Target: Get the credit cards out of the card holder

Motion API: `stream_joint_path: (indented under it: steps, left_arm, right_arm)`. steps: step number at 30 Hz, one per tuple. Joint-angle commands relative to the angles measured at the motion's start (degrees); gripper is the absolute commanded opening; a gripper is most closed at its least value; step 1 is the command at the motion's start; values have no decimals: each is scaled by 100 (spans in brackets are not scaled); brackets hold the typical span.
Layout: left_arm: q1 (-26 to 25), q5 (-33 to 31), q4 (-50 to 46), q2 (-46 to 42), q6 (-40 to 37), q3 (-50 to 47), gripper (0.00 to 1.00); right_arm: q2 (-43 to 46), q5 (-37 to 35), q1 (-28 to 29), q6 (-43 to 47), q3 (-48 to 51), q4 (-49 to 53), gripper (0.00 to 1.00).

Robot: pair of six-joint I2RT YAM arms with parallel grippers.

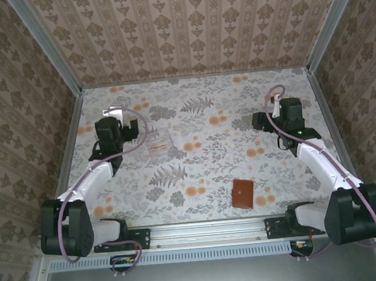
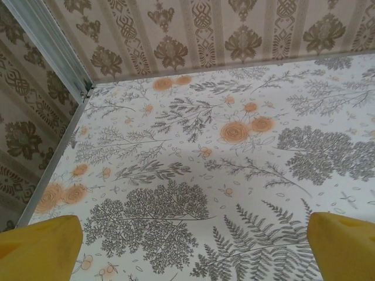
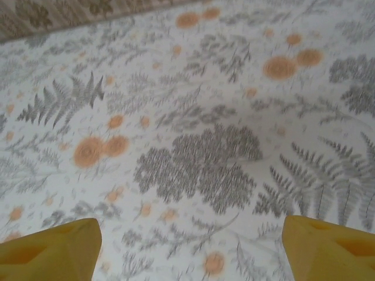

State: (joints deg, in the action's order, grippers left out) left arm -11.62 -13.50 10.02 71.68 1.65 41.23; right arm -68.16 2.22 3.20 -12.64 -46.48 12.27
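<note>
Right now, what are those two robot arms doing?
Nothing is being handled yet. The brown card holder lies closed on the flowery table, near the right arm's base, and no credit cards are out. The left gripper and the right gripper are both open and hold nothing, each looking at bare tabletop. A small clear box sits close to the left gripper.

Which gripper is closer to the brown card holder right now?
Right. The right gripper hovers beyond the card holder, slightly rightward; the left gripper is farther off, beside the clear box.
</note>
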Motion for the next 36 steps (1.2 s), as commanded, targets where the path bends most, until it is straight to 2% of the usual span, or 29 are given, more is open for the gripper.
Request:
stream_joint_path:
  steps: [1, 4, 11, 13, 14, 16, 19, 25, 36]
  left_arm:
    - [-39, 14, -2061, -62, 1205, 644, 100]
    - [-35, 307, -3239, 156, 1847, 1200, 99]
    - [-49, 1436, -3993, 817, 2585, 1674, 90]
    - [-56, 1725, -4055, 1106, 2652, 1874, 82]
    - [-60, 1889, -4081, 1300, 2663, 1998, 73]
    - [-82, 2059, -4324, 1744, 2693, 2326, 66]
    - [-189, 1996, -4644, 2278, 2682, 2758, 58]
    - [-328, 1928, -4802, 2779, 2682, 3113, 42]
    - [-394, 1816, -4990, 3265, 2688, 3363, 26]
  right_arm:
    - [102, 225, 206, -479, -299, 1652, 78]
    - [84, 214, 464, -593, -479, 2078, 78]
    - [-86, 246, 820, -790, -808, 2258, 78]
    - [-156, 253, 868, -792, -901, 2276, 79]
    - [-192, 244, 875, -792, -951, 2295, 79]
    - [-231, 215, 879, -800, -1027, 2324, 79]
    - [-249, 188, 888, -800, -1080, 2341, 79]
    - [-232, 148, 904, -801, -1105, 2376, 79]
    - [-250, 86, 909, -763, -1070, 2450, 81]
